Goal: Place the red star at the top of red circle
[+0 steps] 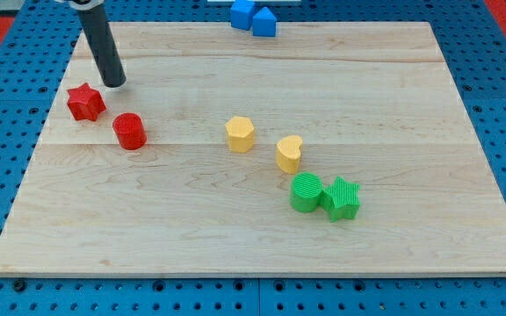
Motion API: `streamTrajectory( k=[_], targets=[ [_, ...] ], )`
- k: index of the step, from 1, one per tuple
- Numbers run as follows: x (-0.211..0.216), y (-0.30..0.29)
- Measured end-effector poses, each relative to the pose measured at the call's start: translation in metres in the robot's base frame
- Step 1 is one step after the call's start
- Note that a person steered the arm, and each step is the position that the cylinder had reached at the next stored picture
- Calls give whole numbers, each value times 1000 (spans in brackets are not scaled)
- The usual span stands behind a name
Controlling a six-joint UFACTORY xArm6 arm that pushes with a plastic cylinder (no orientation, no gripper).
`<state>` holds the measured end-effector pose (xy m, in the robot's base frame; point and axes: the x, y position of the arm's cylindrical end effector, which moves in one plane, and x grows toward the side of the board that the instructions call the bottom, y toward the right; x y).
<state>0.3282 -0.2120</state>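
Note:
The red star (pixel 85 102) lies near the board's left edge. The red circle (pixel 130 131) stands just to its lower right, a small gap between them. My tip (pixel 114 83) rests on the board just up and right of the red star, above the red circle, touching neither block.
A yellow hexagon (pixel 240 134) and a yellow heart (pixel 289 153) sit mid-board. A green circle (pixel 306 192) and a green star (pixel 342 197) touch each other below them. Two blue blocks (pixel 253 17) sit at the top edge. The wooden board (pixel 262 237) lies on a blue pegboard.

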Motion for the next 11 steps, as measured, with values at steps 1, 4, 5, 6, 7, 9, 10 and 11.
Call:
streamTrajectory(
  k=[1, 4, 5, 6, 7, 9, 10, 11],
  targets=[
    [11, -45],
    [74, -55],
    [56, -56],
    [55, -15],
    [66, 8],
    [68, -4],
    [82, -66],
    [132, -87]
  ],
)
